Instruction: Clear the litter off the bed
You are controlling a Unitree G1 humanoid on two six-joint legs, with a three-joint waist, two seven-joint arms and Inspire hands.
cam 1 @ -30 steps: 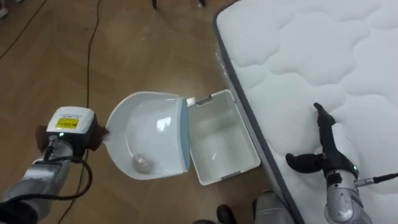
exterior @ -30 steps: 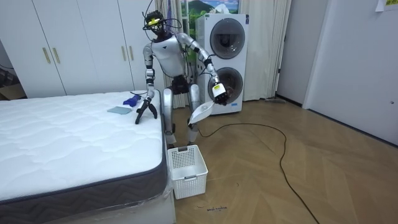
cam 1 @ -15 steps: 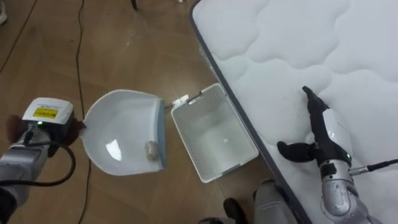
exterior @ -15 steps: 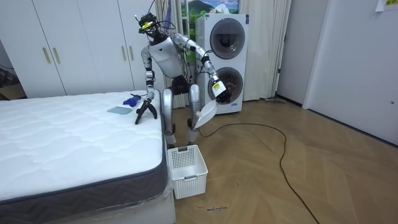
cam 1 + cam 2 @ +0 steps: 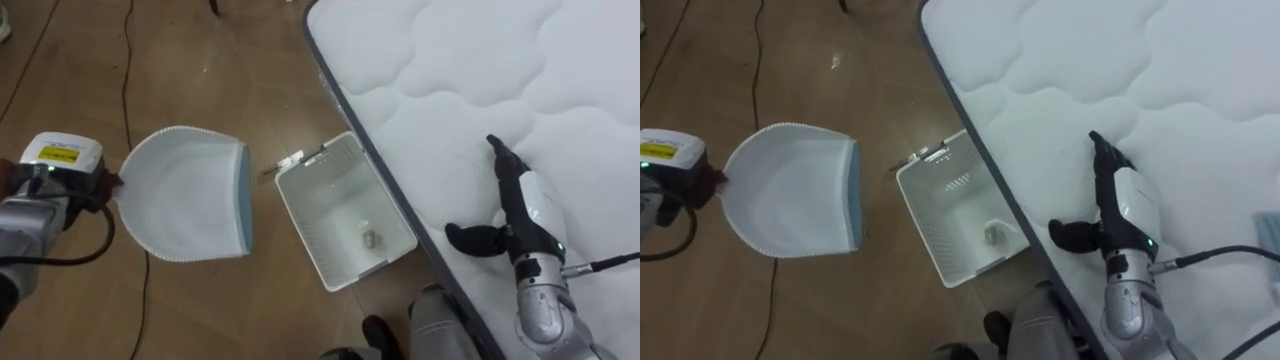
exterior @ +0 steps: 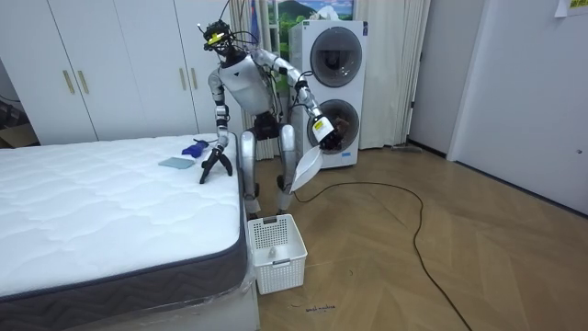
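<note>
**Bare dustpan out left, litter in the basket to the right**

The left robot hand [image 5: 52,188] is out over the floor [image 5: 200,70], closed round the handle of a white dustpan [image 5: 185,195], which hangs tilted from it in the room view. The pan's long axis runs from that hand toward the white basket [image 5: 296,215]. Its blue lip faces the basket's near wall and sits just beside the basket, not over it. No litter shows in the pan. A small crumpled scrap [image 5: 369,238] lies on the basket's bottom, to the right of the left robot hand and just off the bed's edge.

The right robot hand [image 5: 525,215] rests on the bed [image 5: 480,90] near that edge. Its fingers are straight and together and its thumb sticks out sideways; it holds nothing.

In the room view two more things lie on the mattress. A flat pale piece [image 6: 175,163] is near the right robot hand, on the side away from the basket. A blue thing [image 6: 194,147] lies a little beyond it. Both are well apart from the left robot hand, with the basket and the right robot hand in between.

The right robot hand is much the nearer of the two. With the scrap tipped into the basket, the next step is likely to let go of the pan out over the floor on the left.
</note>
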